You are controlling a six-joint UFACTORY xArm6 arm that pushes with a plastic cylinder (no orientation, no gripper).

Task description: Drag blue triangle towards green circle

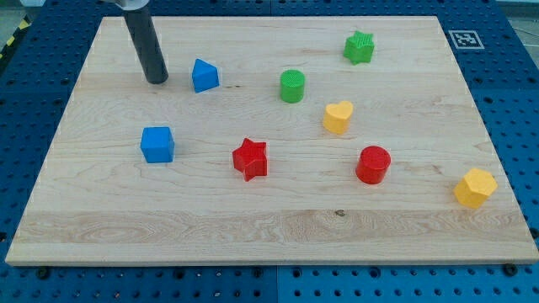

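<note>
The blue triangle [205,75] sits on the wooden board near the view's top left. The green circle [292,86] stands to its right, about a hundred pixels away, with bare board between them. My tip [157,81] rests on the board just left of the blue triangle, a small gap apart from it. The dark rod rises from the tip toward the view's top left.
A blue cube [157,144] lies below the tip. A red star [250,158], a yellow heart [338,117], a red circle [373,164], a green star [359,47] and a yellow hexagon [474,187] are spread over the board [269,227].
</note>
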